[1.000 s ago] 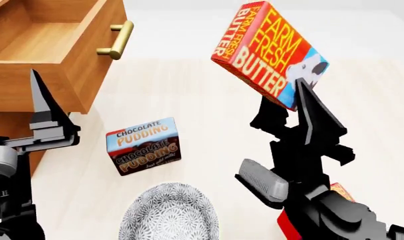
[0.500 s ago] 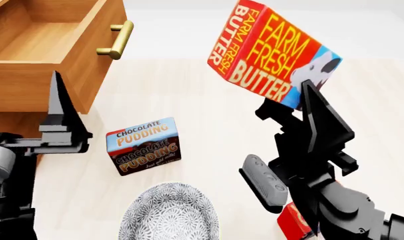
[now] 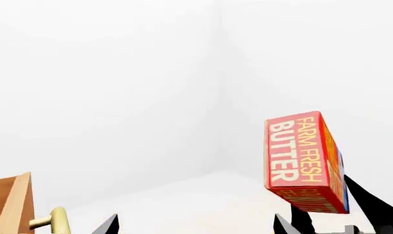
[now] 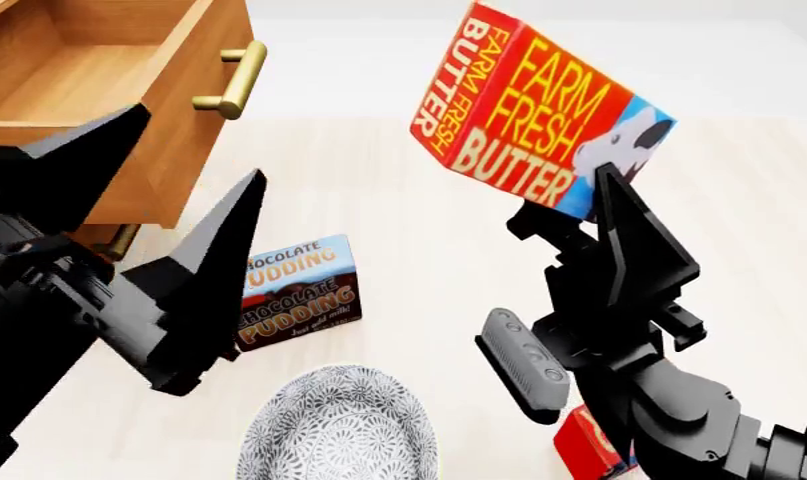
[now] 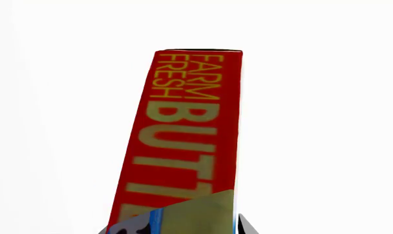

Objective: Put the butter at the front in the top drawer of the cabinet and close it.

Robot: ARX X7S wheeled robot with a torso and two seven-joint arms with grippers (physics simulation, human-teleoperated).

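Observation:
The butter [image 4: 537,105], a red-and-orange carton with a blue cow panel, hangs tilted in the air right of the cabinet. My right gripper [image 4: 601,192] is shut on its lower blue end. In the right wrist view the butter [image 5: 190,141] fills the space between the jaws of the right gripper [image 5: 177,229]. The top drawer [image 4: 156,110] stands pulled open at the upper left, its inside bare wood. My left gripper [image 4: 190,160] is open and holds nothing, just in front of the drawer. From the left wrist, the butter [image 3: 303,156] floats beyond the open left gripper [image 3: 196,226].
A chocolate pudding box [image 4: 307,290] lies on the light floor, with a patterned bowl [image 4: 336,425] nearer to me. A second butter carton [image 4: 587,445] peeks out under my right arm. The top drawer's brass handle [image 4: 236,80] sticks out; the lower drawer's handle [image 4: 116,240] shows beneath.
My left arm has risen and turned toward the middle, its two fingers now spread wide before the drawer and partly covering the pudding box. The butter has shifted slightly down and left.

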